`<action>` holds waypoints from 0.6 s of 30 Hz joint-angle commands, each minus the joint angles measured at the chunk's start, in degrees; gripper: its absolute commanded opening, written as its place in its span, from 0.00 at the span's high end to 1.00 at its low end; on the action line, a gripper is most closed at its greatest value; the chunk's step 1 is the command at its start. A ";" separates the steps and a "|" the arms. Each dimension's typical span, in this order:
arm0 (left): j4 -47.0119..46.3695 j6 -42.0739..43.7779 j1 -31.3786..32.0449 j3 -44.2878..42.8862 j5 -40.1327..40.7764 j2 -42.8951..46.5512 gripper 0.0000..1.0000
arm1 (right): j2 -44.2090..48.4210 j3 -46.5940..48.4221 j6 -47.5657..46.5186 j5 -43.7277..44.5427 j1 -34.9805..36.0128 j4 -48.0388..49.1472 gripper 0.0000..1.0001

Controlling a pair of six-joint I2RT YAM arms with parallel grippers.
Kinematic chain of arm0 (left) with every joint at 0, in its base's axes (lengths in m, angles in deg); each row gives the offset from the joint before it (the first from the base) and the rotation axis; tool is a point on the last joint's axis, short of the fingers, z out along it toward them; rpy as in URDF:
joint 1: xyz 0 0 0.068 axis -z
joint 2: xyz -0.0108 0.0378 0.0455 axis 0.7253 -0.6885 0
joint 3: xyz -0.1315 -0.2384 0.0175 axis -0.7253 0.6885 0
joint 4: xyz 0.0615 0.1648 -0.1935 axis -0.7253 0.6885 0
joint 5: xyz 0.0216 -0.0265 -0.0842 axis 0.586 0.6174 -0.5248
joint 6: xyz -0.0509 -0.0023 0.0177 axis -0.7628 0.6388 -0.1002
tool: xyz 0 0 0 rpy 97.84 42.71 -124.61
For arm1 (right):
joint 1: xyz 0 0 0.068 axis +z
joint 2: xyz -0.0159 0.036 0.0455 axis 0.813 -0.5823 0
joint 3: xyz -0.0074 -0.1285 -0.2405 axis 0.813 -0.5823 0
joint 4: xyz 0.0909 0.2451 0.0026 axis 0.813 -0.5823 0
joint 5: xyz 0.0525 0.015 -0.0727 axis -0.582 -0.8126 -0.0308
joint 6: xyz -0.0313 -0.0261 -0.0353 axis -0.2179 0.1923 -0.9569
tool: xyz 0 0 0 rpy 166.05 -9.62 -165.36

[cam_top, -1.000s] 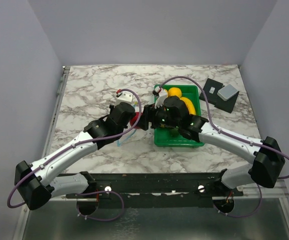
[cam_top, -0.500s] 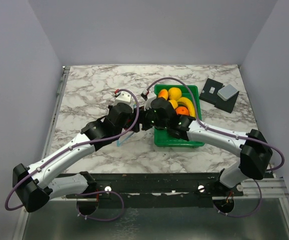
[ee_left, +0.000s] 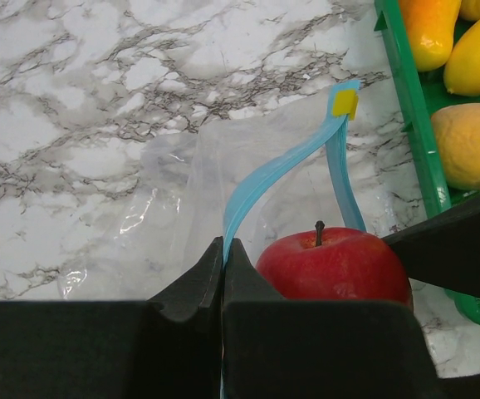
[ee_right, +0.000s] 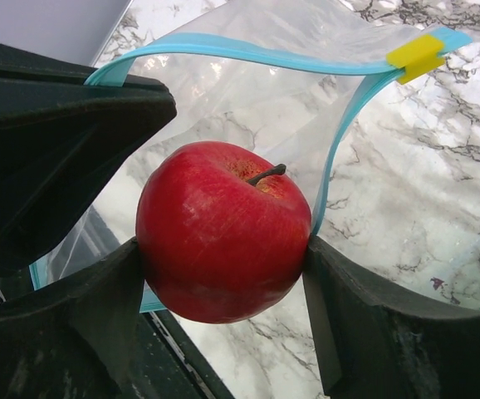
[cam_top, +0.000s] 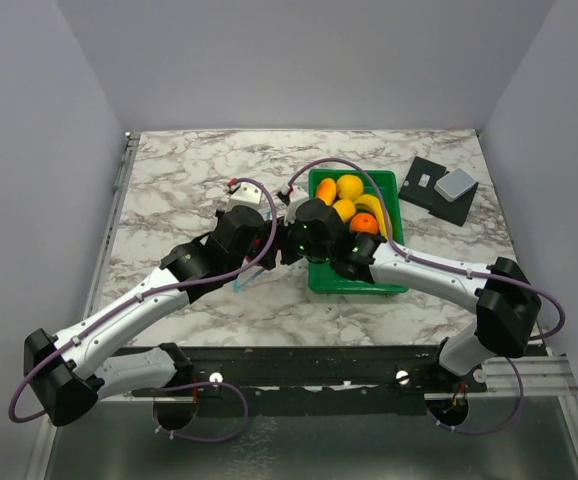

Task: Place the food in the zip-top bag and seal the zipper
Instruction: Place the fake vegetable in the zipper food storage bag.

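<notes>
From above, both my arms reach in from the near edge and bend toward each other, wrists meeting over the bench (cam_top: pixel 169 190) just left of the green tray (cam_top: pixel 359 282). The left pincer (cam_top: pixel 265 238) and right pincer (cam_top: pixel 291 240) are buried under the wrists there, so I cannot read their jaws from this height. Only a sliver of the zip-top bag (cam_top: pixel 246 282) pokes out near my left wrist. Orange-yellow fruits (cam_top: pixel 349 187) lie in the tray's far half.

Left wrist view: my left pincer (ee_left: pixel 223 253) is pressed together on the zipper (ee_left: pixel 281 166), holding that edge up. The bag's clear body lies crumpled on the marble. The red apple (ee_left: pixel 335 264) sits just right of my fingers, its lower part cut off by them.

Right wrist view: my right pincer (ee_right: pixel 223 274) is clamped on the red apple (ee_right: pixel 219 224), a finger on each side, at the bag's open mouth — whether it has passed the zipper I cannot tell. The left pincer is a dark blur at upper left.
</notes>
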 commanded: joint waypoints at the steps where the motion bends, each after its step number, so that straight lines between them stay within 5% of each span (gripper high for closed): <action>1: -1.17 0.36 -0.17 0.61 -1.03 1.11 1.00 | -0.21 1.33 -0.66 1.47 0.72 0.14 0.24; 8: -1.17 0.37 -0.12 0.70 -0.81 1.28 1.00 | 1.20 0.51 -0.79 1.32 1.07 0.82 0.11; 18: -1.17 0.38 -0.16 0.79 -0.02 1.35 1.00 | 6.23 -2.28 -0.57 5.09 1.25 -0.55 0.11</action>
